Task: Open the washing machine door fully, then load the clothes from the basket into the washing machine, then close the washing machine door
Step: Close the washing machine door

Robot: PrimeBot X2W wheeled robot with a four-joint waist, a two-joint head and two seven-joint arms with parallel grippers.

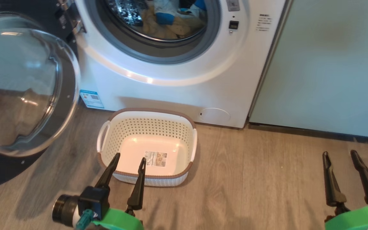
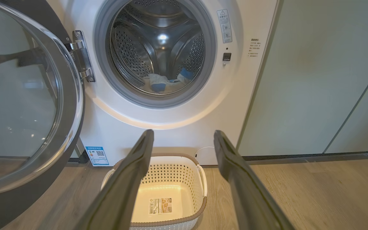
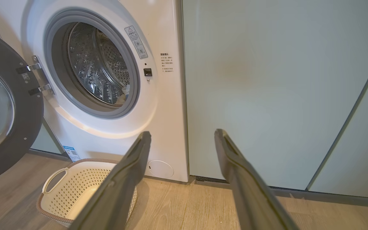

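The white washing machine [image 1: 177, 86] [image 2: 177, 127] [image 3: 168, 127] stands with its round door [image 1: 24, 86] [image 2: 27, 102] [image 3: 2, 105] swung wide to the left. Pale yellow clothes [image 1: 168, 27] [image 2: 161, 83] with blue trim lie inside the drum. On the floor before the machine sits the cream basket [image 1: 107, 127] [image 2: 201, 179] [image 3: 56, 179], with nothing in it but a paper label. My left gripper [image 1: 129, 158] [image 2: 184, 135] hovers open over the basket's near rim. My right gripper [image 1: 339, 154] [image 3: 182, 134] hangs open at the lower right, facing the cabinet.
Pale green cabinet panels [image 1: 327, 64] [image 3: 267, 95] stand right of the machine. Wooden floor [image 1: 260, 185] runs between the basket and my right gripper. The open door juts out over the floor at the left.
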